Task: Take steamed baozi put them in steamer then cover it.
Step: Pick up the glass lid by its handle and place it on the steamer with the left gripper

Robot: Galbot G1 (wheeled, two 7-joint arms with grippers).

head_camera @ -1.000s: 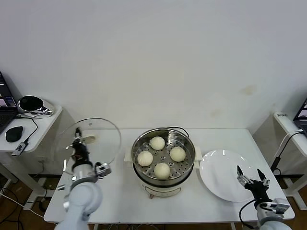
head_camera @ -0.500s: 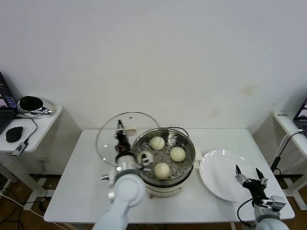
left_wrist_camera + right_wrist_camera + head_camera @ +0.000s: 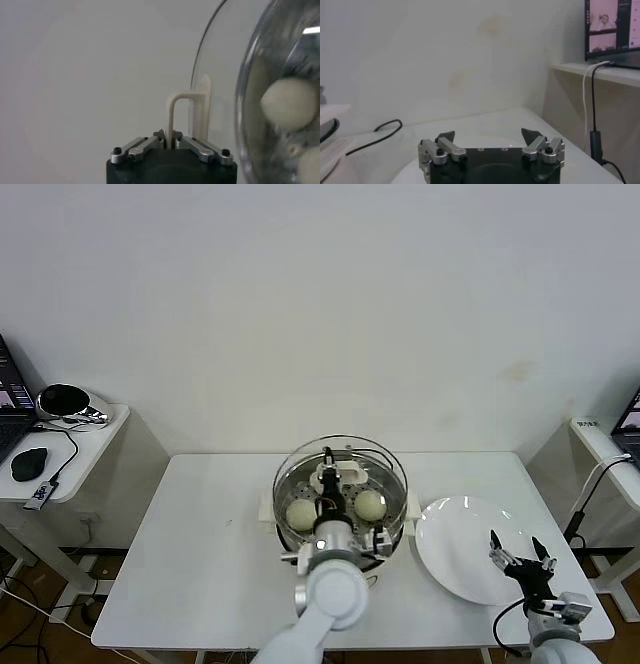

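The left claw (image 3: 328,481) is clamped on the handle of the lid (image 3: 385,459), holding it over the steamer (image 3: 392,524) at mid-surface, with baozi (image 3: 369,504) inside. The right claw (image 3: 519,556) hangs spread wide and empty over the plate (image 3: 450,549).
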